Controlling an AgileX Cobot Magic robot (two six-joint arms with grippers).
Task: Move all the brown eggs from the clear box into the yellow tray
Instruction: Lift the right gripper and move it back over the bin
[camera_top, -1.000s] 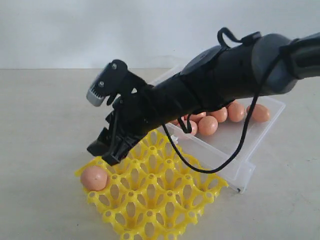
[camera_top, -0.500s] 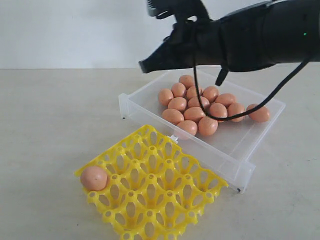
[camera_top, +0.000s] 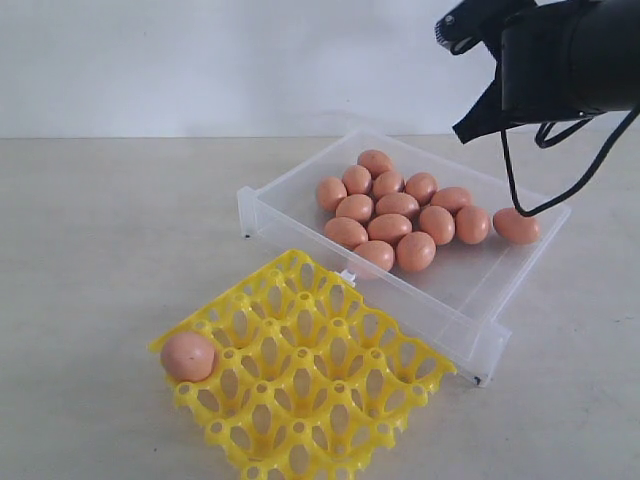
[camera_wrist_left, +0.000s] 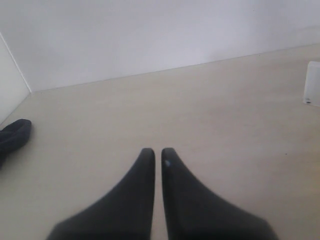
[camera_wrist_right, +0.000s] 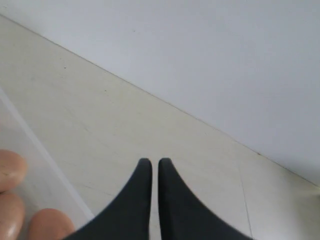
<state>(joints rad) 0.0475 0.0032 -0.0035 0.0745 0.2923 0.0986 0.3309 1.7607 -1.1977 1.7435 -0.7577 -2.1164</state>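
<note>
Right tool (camera_wrist_right: 151, 162) clenched, empty, seemingly over clear box (camera_top: 440, 290) far corner. I'd open wide, then descend straight onto outlying brown egg (camera_top: 516, 226).

A pale table (camera_top: 100, 250) is seen. The clear box (camera_top: 420, 300) is set on it, below and just beside the right fingers (camera_wrist_right: 142, 195). The yellow tray (camera_top: 300, 355) is laid there too, well apart from those fingers.

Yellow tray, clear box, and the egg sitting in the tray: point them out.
yellow tray (camera_top: 292, 262), exterior view, far corner rim.
clear box (camera_top: 420, 312), exterior view, near wall.
egg in the tray (camera_top: 188, 356), exterior view, shell centre.
</note>
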